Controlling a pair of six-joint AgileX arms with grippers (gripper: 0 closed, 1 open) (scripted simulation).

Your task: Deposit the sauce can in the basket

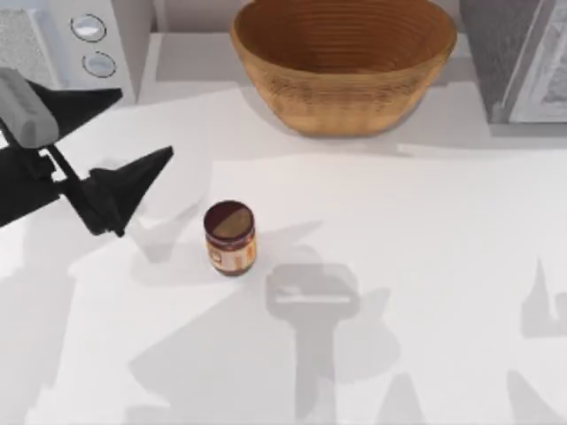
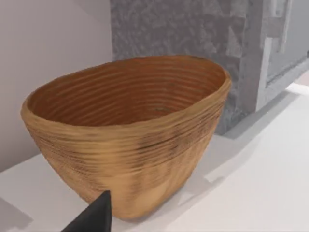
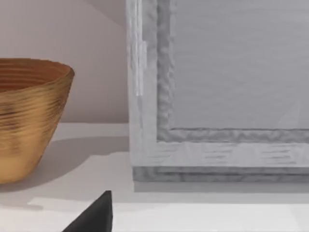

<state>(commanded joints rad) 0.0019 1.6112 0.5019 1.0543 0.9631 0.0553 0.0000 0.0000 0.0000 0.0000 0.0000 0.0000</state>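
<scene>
White tabletop (image 1: 425, 266) spreads under the top view, crossed by grey shadows of the arms; the basket (image 1: 344, 62) serves as landmark, standing at the far edge of the table, a wide golden-brown wicker bowl with ribbed coils, upright and with nothing visible inside it. To the basket's left sits a pale appliance (image 1: 80, 44) with two round dials; to the basket's right stands a grey textured cabinet-like box (image 1: 518, 57), close beside the basket but apart from it. The sauce can (image 1: 230, 237) stands upright on the table, nearer the camera than the basket and a little to its left, well apart from it, its brown-gold top facing up and its orange-tan label showing on the side. The left gripper (image 1: 133, 181) hangs above the table further left of the basket than the can is, near the can but not touching it; its dark fingers point up and right, toward the basket; whether its jaws are spread or closed cannot be told, and it holds nothing. The left wrist view looks at the basket's woven wall (image 2: 130, 159). The right wrist view looks past the basket's side (image 3: 29, 121) at the grey box front (image 3: 217, 96); one dark fingertip of the right gripper's (image 3: 96, 215) shows at the edge, so its jaw state cannot be told.
</scene>
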